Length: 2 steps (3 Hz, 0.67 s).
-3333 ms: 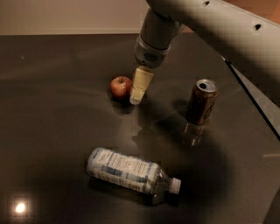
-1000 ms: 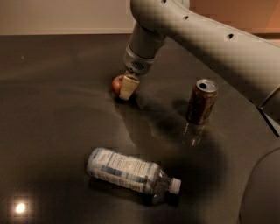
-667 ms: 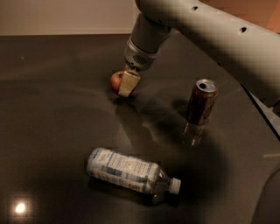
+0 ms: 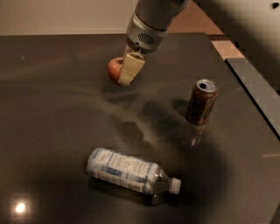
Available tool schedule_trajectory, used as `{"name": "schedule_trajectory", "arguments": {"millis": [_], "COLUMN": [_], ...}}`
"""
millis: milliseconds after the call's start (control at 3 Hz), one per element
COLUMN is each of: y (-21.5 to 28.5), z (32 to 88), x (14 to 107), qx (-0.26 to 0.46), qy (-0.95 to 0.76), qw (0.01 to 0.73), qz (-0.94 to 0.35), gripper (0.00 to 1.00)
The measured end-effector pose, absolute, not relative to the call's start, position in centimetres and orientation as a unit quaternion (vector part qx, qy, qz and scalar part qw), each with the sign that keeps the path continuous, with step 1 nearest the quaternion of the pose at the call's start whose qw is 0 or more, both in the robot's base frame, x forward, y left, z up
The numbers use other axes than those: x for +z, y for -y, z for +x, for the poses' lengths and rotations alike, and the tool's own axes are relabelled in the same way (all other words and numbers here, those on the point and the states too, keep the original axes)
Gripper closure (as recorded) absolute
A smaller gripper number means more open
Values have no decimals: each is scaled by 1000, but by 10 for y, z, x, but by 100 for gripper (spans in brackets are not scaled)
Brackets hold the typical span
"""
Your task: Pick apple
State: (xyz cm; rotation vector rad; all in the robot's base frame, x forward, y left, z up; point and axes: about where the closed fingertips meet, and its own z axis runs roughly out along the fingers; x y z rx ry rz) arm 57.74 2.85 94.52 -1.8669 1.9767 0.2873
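- Locate the gripper [image 4: 124, 74]: a cream-coloured tip on a silver-grey cylindrical wrist [image 4: 144, 33], at the end of the pale grey robot arm [image 4: 155, 11]. It stands in the upper middle of the camera view, over the far part of the table, and is angled down and to the left.
- Locate the small round red apple with yellowish patches [image 4: 114, 69]. It lies directly against the left side of the gripper tip, which covers its right part.
- Note that the gripper is closed on the apple, though only the near side of the tip shows.
- Note that the apple is raised off the surface. A dark shadow [image 4: 120, 91] lies on the surface just below the apple.
- Identify the work surface: a dark, glossy, flat tabletop [image 4: 52, 122]. Its right edge runs diagonally down the right side of the view.
- Identify the brown cylindrical metal drink can [image 4: 201, 101]. It stands upright to the right of the apple and well apart from it, silver top facing up. Its reflection shows on the tabletop just below it.
- Identify the clear plastic water bottle with a white and blue label [image 4: 127, 169]. It lies on its side in the near part of the tabletop, white cap [image 4: 175, 185] pointing to the right. It is well apart from both the apple and the drink can.
- Disregard the bright spot of reflected light [image 4: 19, 208] at the lower left of the tabletop.
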Motion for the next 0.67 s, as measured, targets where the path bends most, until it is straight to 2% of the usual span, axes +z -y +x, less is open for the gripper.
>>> {"name": "schedule_trajectory", "arguments": {"millis": [333,667], "y": [-29,-29], "z": [565,565], "x": [990,990], "qx": [110,110], "qy": [-681,-681], "qw": [213,213], "qz": [-692,-692], "gripper": [100,100]}}
